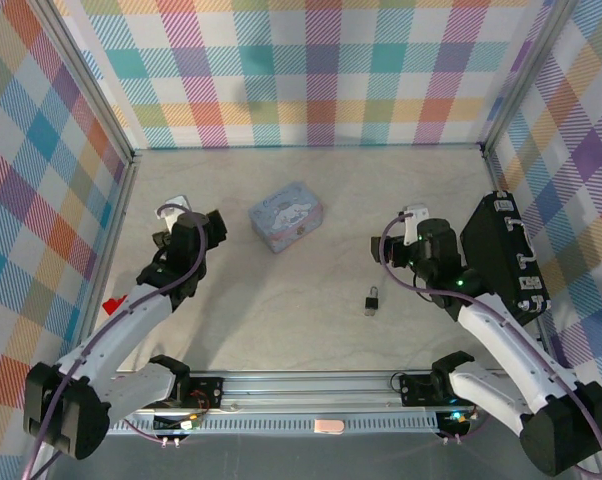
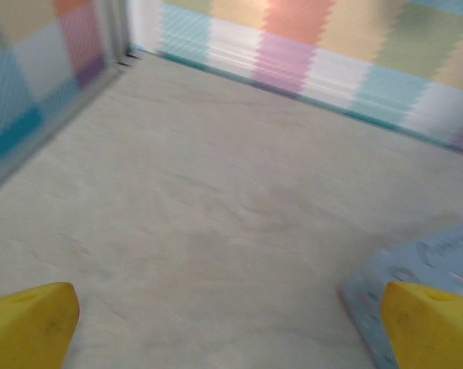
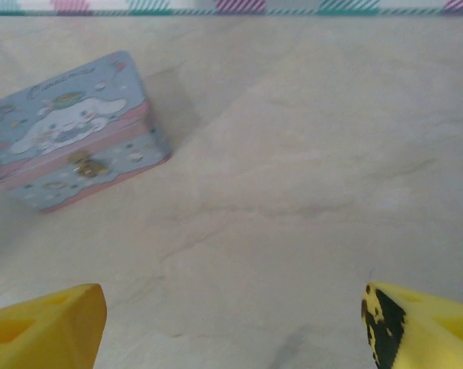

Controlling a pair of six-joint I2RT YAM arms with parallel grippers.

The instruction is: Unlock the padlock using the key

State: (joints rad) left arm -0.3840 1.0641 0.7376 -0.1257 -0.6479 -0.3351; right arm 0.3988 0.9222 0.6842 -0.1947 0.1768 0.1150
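The tiny dark padlock [image 1: 372, 300] with its small silvery shackle lies on the table in front of the middle, right of centre. I cannot make out the key as separate from it at this size. My right gripper [image 1: 379, 250] hovers just behind and right of the padlock, open and empty; in the right wrist view its yellow fingers [image 3: 47, 327] stand wide apart over bare table. My left gripper [image 1: 216, 228] is far left of the padlock, beside the tin box, also open, with its yellow fingertips [image 2: 28, 327] wide apart and nothing between them.
A pale blue cartoon-printed tin box [image 1: 286, 216] sits behind centre, seen too in the right wrist view [image 3: 74, 131] and at the left wrist's lower right [image 2: 431, 265]. A black case [image 1: 506, 250] stands along the right wall. A small red item [image 1: 111, 303] lies at the left edge.
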